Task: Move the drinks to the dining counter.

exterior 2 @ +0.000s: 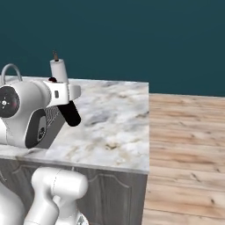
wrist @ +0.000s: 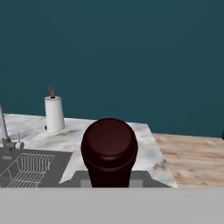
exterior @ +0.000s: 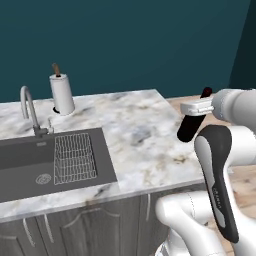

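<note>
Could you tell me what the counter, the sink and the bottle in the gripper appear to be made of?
The dining counter looks like polished marble or an imitation: white with grey and tan veins. The sink seems matte dark composite or coated metal, uniformly grey with no shine. The dark bottle, held tilted in the gripper, looks like glossy glass or plastic; soft highlights show, but which one is unclear.

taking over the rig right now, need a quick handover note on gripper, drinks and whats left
Gripper: shut on the slim dark bottle, held tilted in the air in front of the white marble-look dining counter.
Counter carries a dark sink, curved faucet and paper-towel roll.
Done: bottle brought near the counter.
Left: set it down and release. No blue carton seen here; fetch it afterwards.
</note>
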You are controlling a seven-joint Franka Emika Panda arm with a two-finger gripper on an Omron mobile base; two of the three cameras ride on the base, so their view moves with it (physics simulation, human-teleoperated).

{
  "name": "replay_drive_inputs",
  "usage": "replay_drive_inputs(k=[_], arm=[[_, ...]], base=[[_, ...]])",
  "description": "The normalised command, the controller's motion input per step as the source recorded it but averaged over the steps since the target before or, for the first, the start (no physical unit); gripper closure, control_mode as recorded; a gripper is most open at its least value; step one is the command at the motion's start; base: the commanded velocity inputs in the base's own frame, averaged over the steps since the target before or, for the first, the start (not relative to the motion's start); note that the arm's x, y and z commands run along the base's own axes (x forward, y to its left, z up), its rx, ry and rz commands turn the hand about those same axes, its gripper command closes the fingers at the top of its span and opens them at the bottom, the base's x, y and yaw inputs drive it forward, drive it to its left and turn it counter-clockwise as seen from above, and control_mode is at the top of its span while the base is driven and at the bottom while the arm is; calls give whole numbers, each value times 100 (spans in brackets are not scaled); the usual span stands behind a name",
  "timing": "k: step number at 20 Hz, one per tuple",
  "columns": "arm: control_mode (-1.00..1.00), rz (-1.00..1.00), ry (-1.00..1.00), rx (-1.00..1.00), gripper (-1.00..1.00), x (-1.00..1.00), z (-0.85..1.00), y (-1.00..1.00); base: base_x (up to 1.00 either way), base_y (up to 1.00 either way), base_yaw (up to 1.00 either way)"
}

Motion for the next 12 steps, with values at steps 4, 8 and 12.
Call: replay_drive_inputs(k=[4,8,12], arm=[[100,0,0,0,100,0,0,0],[100,0,0,0,100,0,0,0],[100,0,0,0,100,0,0,0]], base=[[43,-23,6],[39,-23,6],[37,-25,5]])
